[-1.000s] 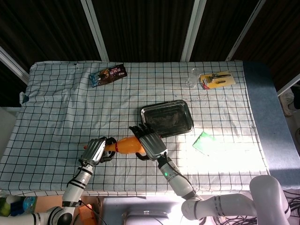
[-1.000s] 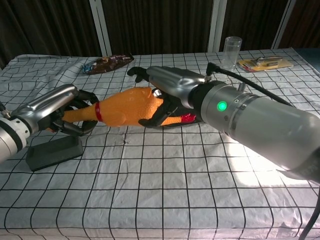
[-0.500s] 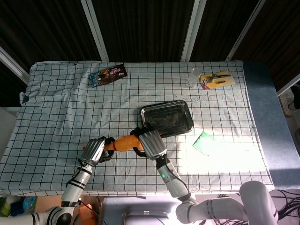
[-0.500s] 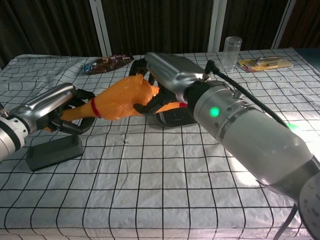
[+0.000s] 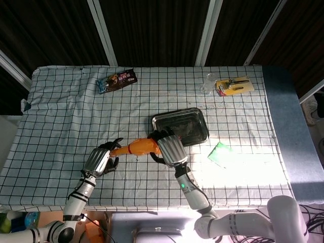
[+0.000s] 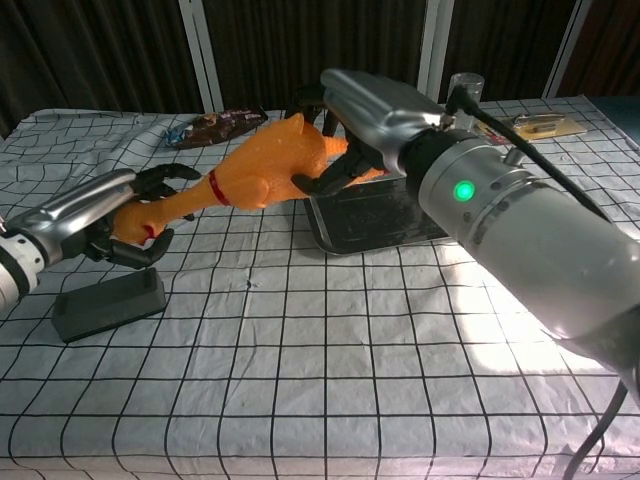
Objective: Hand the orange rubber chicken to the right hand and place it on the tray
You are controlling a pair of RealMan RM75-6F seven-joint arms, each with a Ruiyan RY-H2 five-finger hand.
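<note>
The head view looks steeply down from high above the robot, taking in the whole counter (image 5: 61, 116) out to the dark curtains behind it. The chest view sits low and close, facing forward across the counter (image 6: 300, 380), with the arms looming large. Both share the tray (image 5: 202, 132) (image 6: 340, 235) and the counter's middle.

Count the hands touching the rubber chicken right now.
2. The right hand grips the body of the rubber chicken beside the tray; the left hand has its fingers around the chicken's head end.
</note>
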